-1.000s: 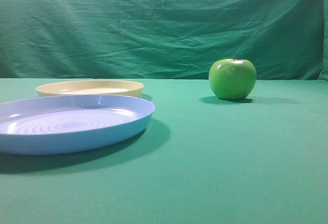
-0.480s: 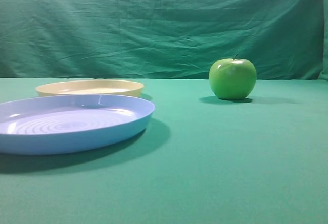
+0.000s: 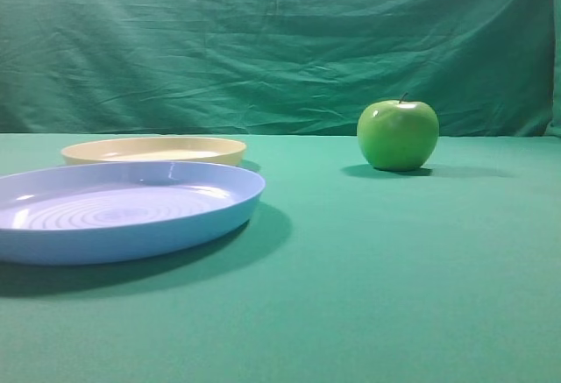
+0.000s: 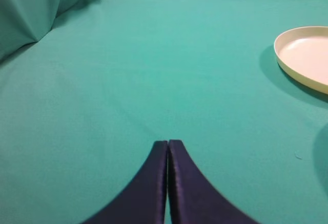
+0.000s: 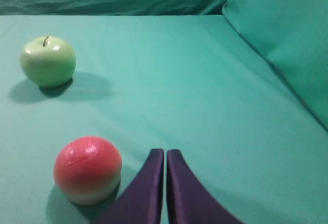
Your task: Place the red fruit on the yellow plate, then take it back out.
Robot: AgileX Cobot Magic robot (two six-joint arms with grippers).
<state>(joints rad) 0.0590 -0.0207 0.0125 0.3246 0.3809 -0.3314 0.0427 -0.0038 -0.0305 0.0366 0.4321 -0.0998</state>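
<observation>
Green cloth (image 3: pixel 377 295): covers the whole table and hangs as a wrinkled backdrop across the top of the high view.
Light blue plate (image 3: pixel 223 212): largest dish, lower left of the high view, ringed inside, nothing on it.
Yellow plate (image 3: pixel 219 148): just behind the blue plate at middle left of the high view; bare. It also shows at the right edge of the left wrist view.
Green apple (image 3: pixel 397 134): upright with a dark stem, right of centre in the high view and upper left of the right wrist view; not the target.
Red fruit (image 5: pixel 87 168): lower left of the right wrist view, resting on the cloth just beside the right pincer; absent from the high view.
Right gripper (image 5: pixel 165 155): bottom centre of its own view, tips pressed together, carrying nothing.
Left gripper (image 4: pixel 168 144): bottom centre of its view, tips also together, empty, over bare cloth.
Handling: the fruit looks rigid, light and glossy, so likely slippery and apt to roll. A grip across its widest middle seems safest.
Progress: pick-up not begun. The pincer must spread first.
</observation>
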